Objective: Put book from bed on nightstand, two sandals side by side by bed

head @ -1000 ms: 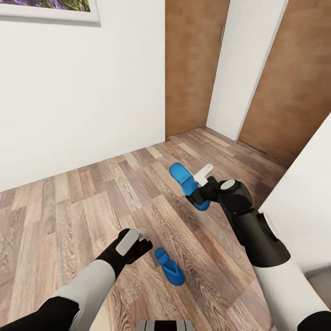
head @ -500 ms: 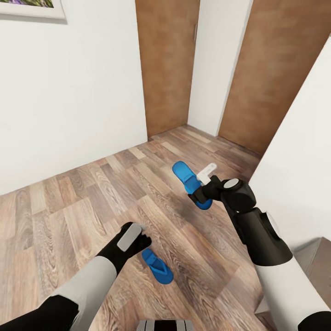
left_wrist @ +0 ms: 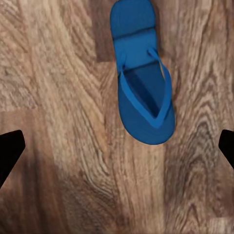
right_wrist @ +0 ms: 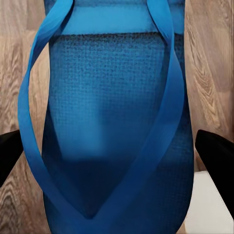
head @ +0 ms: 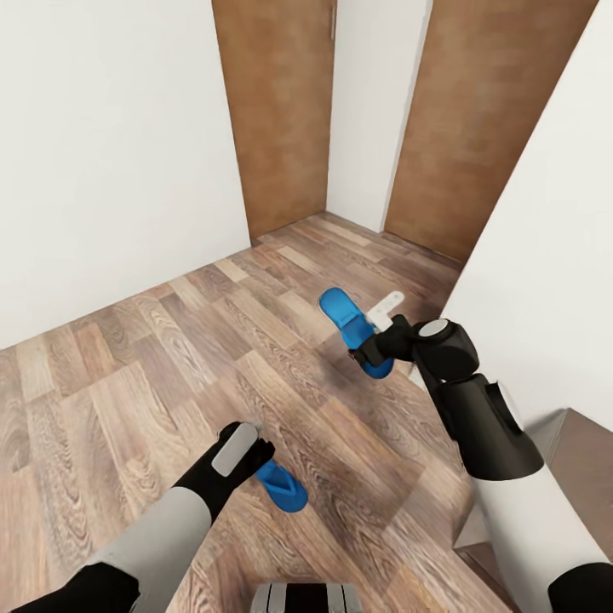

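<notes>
The whole head view is swinging round compared with a second ago, so the camera and base are turning rather than the things moving; the framed picture on the wall is gone from sight, the two brown doors (head: 272, 111) are sliding toward the middle, and a brown wooden corner (head: 587, 443) is coming into sight at the right, beside a white wall face; whether that corner belongs to the bed I cannot tell. The right tool (head: 375, 347) is carrying one blue sandal (head: 353, 328) above the floor (head: 128, 358), its fingers clamped on it, and in the right wrist view the sandal's straps (right_wrist: 165, 112) are lying between the two dark fingertips (right_wrist: 217, 153). The left tool (head: 255, 449) is hovering with its fingers apart, gripping nothing, over the second sandal (head: 283, 487), which is lying flat on the floor; the left wrist view shows that sandal (left_wrist: 141, 92) untouched. My reading is that the robot is turning toward the bed; one sandal is in hand, the other is not yet picked up.
</notes>
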`<state>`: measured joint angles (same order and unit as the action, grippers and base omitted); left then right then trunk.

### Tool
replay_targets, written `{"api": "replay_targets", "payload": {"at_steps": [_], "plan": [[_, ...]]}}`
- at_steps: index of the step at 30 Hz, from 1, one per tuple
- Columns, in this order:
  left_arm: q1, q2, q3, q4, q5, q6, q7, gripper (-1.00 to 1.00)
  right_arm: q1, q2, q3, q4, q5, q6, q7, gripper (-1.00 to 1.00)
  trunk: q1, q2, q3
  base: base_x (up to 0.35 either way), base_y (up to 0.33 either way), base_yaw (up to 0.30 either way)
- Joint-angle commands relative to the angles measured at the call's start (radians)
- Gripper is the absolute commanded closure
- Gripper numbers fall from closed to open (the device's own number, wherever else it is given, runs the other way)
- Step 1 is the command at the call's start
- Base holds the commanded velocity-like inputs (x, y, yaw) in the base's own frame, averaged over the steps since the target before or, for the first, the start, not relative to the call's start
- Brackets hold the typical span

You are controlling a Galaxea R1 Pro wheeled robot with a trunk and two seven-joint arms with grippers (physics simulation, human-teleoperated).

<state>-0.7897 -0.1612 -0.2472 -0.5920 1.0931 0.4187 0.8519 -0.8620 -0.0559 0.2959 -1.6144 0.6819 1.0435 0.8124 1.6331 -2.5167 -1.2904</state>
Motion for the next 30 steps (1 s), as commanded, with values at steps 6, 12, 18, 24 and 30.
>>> {"api": "replay_targets", "payload": {"at_steps": [6, 12, 18, 24, 30], "plan": [[0.001, -0.001, -0.003, -0.001, 0.007, -0.009, 0.007, -1.00, -0.049, 0.005, 0.000, -0.001, 0.011, 0.004, 0.069, 1.00, 0.002, -0.002, -0.024, 0.000, 0.000, -0.267], [0.001, 0.001, -0.002, 0.008, 0.007, -0.027, -0.002, -1.00, -0.065, 0.007, 0.004, -0.001, 0.012, 0.004, 0.149, 1.00, 0.005, -0.003, -0.047, 0.000, 0.000, -0.268], [0.001, 0.004, 0.001, 0.022, 0.008, -0.051, 0.001, -1.00, -0.056, 0.010, 0.009, -0.001, 0.059, 0.004, 0.264, 1.00, 0.008, -0.005, -0.071, 0.000, 0.000, -0.197], [0.001, 0.011, 0.004, 0.024, 0.006, -0.056, 0.003, -1.00, -0.050, 0.013, 0.009, -0.001, 0.136, 0.004, 0.290, 1.00, 0.011, -0.006, -0.094, 0.000, 0.000, -0.043], [0.001, 0.021, 0.008, 0.024, 0.006, -0.057, 0.003, -1.00, -0.047, 0.013, 0.008, -0.001, 0.147, 0.004, 0.294, 1.00, 0.013, -0.007, -0.118, 0.000, 0.000, -0.007]]}}
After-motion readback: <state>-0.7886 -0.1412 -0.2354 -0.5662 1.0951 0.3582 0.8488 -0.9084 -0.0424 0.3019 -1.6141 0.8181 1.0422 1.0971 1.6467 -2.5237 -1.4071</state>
